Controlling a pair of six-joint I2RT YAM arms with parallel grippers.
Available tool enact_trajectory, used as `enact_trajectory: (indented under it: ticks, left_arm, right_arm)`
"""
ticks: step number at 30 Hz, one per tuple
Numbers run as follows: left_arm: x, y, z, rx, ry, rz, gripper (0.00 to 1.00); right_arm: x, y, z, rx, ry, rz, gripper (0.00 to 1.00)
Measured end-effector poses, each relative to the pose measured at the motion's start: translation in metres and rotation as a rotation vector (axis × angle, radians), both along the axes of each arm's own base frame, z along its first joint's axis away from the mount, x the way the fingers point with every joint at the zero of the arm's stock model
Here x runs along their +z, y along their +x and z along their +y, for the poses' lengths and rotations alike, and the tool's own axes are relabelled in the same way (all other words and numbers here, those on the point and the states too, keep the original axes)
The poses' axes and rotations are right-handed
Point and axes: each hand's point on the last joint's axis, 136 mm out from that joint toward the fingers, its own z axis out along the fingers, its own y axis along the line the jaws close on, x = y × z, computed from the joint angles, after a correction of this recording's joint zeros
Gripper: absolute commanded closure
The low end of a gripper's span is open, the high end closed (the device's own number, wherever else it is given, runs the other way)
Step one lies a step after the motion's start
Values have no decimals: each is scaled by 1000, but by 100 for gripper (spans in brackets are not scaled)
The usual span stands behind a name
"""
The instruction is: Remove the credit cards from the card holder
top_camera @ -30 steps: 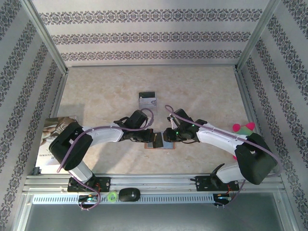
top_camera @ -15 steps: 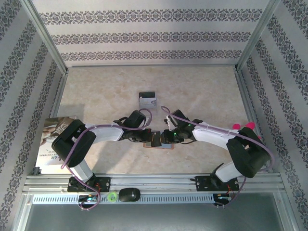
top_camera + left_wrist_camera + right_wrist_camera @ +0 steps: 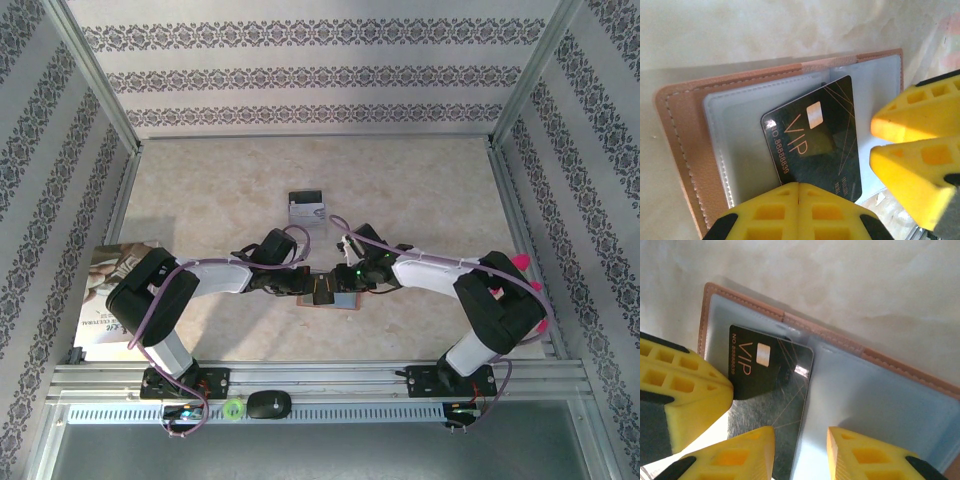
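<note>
Card holder (image 3: 322,304): open flat on the table (image 3: 220,190), near the arm bases and between the two grippers; tan leather rim (image 3: 675,125) framing pale clear sleeves on the inner face (image 3: 880,405).

Contents of the holder: one black card (image 3: 815,145) with gold "VIP" lettering and a gold chip, lying face up and tilted across one sleeve (image 3: 770,385); cannot tell whether any corner is tucked into the pocket. Other half showing a bare sleeve.

Left gripper (image 3: 798,200): yellow fingers pressed together with no gap, tips at the card's lower edge; cannot tell whether touching or pinching it. In the top view (image 3: 300,284), at the left side of the holder.

Right gripper (image 3: 800,440): fingers apart, low over the holder, the gap straddling one long edge of the card; nothing clamped. Also seen from the left wrist as two yellow fingers (image 3: 920,110) beside the card's far corner.

Clear plastic case (image 3: 306,210): silvery with a black end, farther back on the table, well apart from the holder; contents too small to tell.
</note>
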Motion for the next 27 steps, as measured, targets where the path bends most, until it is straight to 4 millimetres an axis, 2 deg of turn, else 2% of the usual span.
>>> enact_trajectory:
  ticks: [10,20,24,27]
  left_arm:
    - [-1,0,-4,-1,-33,21,100]
    - [-1,-1,-3,0,-45,29,99]
    - [0,-1,-1,6,-52,18,86]
    - [2,-1,2,14,-57,16,79]
  right_arm:
    - [-3,6,15,4,54,23,71]
    - [-2,10,14,-23,79,42,96]
    - [8,12,13,-25,108,28,99]
    - [21,14,11,-30,125,-5,100]
